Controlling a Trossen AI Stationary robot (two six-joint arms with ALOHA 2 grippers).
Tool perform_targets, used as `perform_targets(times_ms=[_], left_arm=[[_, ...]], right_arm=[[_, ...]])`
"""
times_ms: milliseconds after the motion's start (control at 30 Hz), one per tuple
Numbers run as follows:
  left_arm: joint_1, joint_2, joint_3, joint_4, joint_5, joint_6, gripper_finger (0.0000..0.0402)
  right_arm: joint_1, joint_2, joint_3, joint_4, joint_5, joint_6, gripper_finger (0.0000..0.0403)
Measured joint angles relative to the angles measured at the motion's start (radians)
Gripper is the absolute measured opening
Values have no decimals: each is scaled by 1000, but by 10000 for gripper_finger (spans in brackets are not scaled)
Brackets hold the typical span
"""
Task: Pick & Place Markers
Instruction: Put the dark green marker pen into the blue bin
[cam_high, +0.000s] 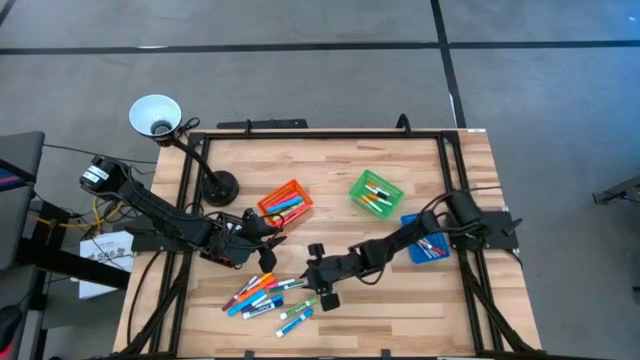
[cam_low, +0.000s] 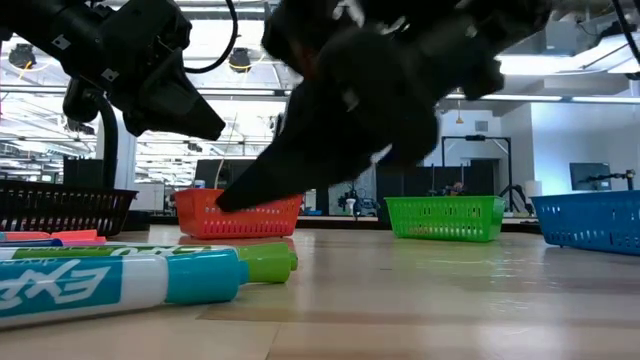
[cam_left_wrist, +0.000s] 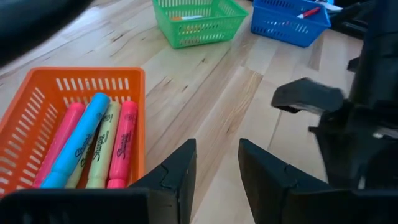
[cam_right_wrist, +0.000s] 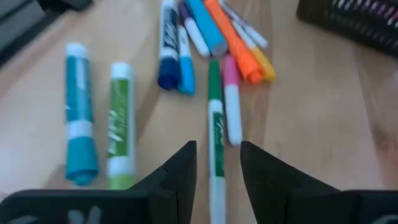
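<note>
Worktop (cam_high: 330, 170) of pale wood planks, carrying four small bins and a loose pile of markers. Orange bin (cam_high: 285, 203), left of centre, holds pink, blue and yellow markers lying side by side along its length; green bin (cam_high: 376, 193) and blue bin (cam_high: 425, 238) further right hold a few markers each; a black bin (cam_right_wrist: 354, 18) shows beside the pile in the right wrist view. Sorting by colour does not appear to be the purpose, judging by contents. Left end effector (cam_high: 268, 240) hangs just beside the orange bin with its fingers parted and nothing between them, seemingly waiting. Right end effector (cam_high: 322, 285) sits low over the near edge of the marker pile (cam_high: 265, 297), fingers parted and empty, straddling the green marker (cam_right_wrist: 216, 149), which looks like the next pick. That marker's long axis runs straight out ahead of the wrist, between the fingers. A pink-and-white marker (cam_right_wrist: 231, 106) lies parallel just beside it; a teal marker (cam_right_wrist: 79, 124) and a lime marker (cam_right_wrist: 119, 124) lie apart, also parallel.
</note>
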Motion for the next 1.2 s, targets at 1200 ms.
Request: perform_targets(times_ms=[1200], left_arm=[[0, 0, -55, 16, 0, -3, 115]], right_arm=[[-1, -326, 19, -694, 208, 189, 31]])
